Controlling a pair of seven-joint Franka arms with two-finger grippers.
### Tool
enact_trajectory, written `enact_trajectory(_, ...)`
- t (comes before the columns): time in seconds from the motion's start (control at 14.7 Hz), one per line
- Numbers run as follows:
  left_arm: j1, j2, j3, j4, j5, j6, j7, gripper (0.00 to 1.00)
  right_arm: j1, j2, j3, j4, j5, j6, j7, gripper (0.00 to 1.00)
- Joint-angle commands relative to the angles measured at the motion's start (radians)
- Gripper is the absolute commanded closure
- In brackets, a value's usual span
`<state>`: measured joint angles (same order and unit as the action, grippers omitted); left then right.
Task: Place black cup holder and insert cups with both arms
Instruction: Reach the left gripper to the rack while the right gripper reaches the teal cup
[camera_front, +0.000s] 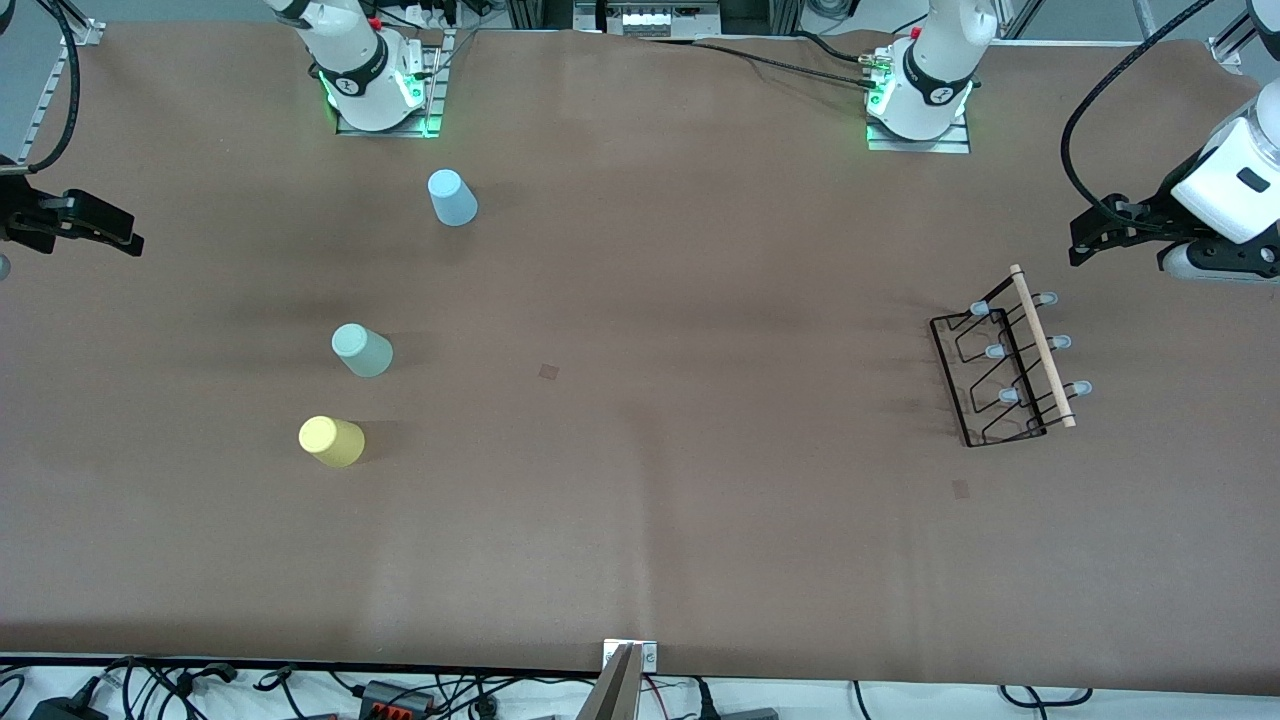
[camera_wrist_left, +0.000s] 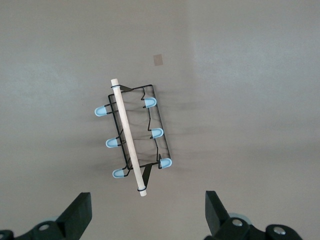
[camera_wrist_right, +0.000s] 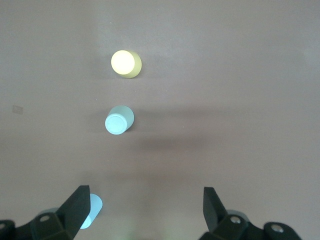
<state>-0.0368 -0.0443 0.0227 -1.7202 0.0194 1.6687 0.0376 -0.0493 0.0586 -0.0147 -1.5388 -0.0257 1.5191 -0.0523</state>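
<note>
Nearest the front camera we find the yellow cup (camera_front: 332, 441), standing upside down on the brown table (camera_front: 640, 520) toward the right arm's end. A little farther from the camera and just beside it stands the pale mint green cup (camera_front: 362, 350), also inverted, and well apart from both, close to the right arm's base, the light blue cup (camera_front: 452, 197) rests mouth down. Our right gripper (camera_front: 75, 222) hangs in the air over the table edge at that end, well clear of all three cups; in the right wrist view its fingers (camera_wrist_right: 75, 207) stand wide apart with nothing between them, the yellow cup (camera_wrist_right: 125, 63) and mint cup (camera_wrist_right: 119, 120) lying ahead of the open jaws and the blue cup (camera_wrist_right: 91, 212) partly hidden by one finger. Toward the left arm's end, the black cup holder (camera_front: 1008, 360) sits upright on its rectangular wire base, its wooden dowel handle (camera_front: 1042, 346) running along the top and six blue-tipped prongs pointing out to either side. Our left gripper (camera_front: 1105, 228) hovers over the table just beside the rack's end nearest the arm bases, not touching it. In the left wrist view its fingers (camera_wrist_left: 80, 214) are spread wide and empty, with the holder (camera_wrist_left: 135, 135) ahead of them, roughly centred between the two.
</note>
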Motion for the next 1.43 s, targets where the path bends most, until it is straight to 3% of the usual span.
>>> enact_trajectory(0.0,-0.003,-0.014,0.006,-0.016,-0.009,0.003,-0.005,0.0,-0.001,-0.011,0.004,-0.009,0.007,-0.001,0.006,0.0)
enact_trajectory(0.34,-0.005,0.018,0.006,-0.013,-0.01,0.003,-0.022,0.0,-0.001,0.01,0.004,0.02,0.012,-0.002,-0.011,0.0)
enact_trajectory(0.48,0.005,0.029,0.008,0.011,-0.001,-0.081,-0.021,0.0,-0.001,0.01,0.006,0.019,0.012,-0.005,-0.011,0.0)
enact_trajectory(0.88,0.095,0.309,0.008,0.166,-0.007,-0.109,-0.004,0.0,0.003,0.049,0.01,0.014,0.012,-0.042,-0.011,0.0)
enact_trajectory(1.16,0.146,0.369,0.006,0.119,-0.012,0.031,-0.025,0.0,0.009,0.086,0.012,-0.003,0.015,-0.064,-0.02,0.0)
enact_trajectory(1.36,0.149,0.362,0.006,0.009,-0.028,0.153,-0.027,0.0,0.025,0.048,0.012,-0.186,0.018,0.121,-0.018,0.0)
